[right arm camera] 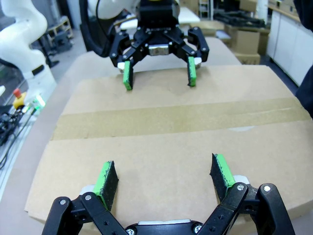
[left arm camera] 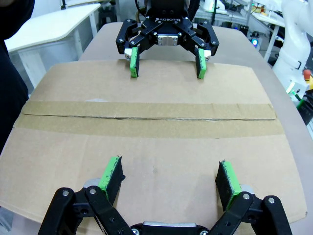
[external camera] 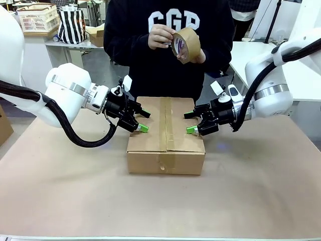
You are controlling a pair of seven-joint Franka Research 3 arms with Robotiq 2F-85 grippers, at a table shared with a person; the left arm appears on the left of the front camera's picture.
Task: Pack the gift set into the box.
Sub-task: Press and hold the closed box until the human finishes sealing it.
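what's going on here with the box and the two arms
The box sits closed on the table, with tape along its top seam. The left gripper and the right gripper are both open, each resting at opposite sides of the box's top. Across the table, a person's hands hold a roll of brown packing tape.

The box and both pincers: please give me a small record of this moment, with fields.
box: closed carton, flaps down, tape strip along the centre seam
left pincer: open, over the box's left flap
right pincer: open, over the box's right flap
person: stands behind the box, both hands on a tape roll
surface: brown table cover
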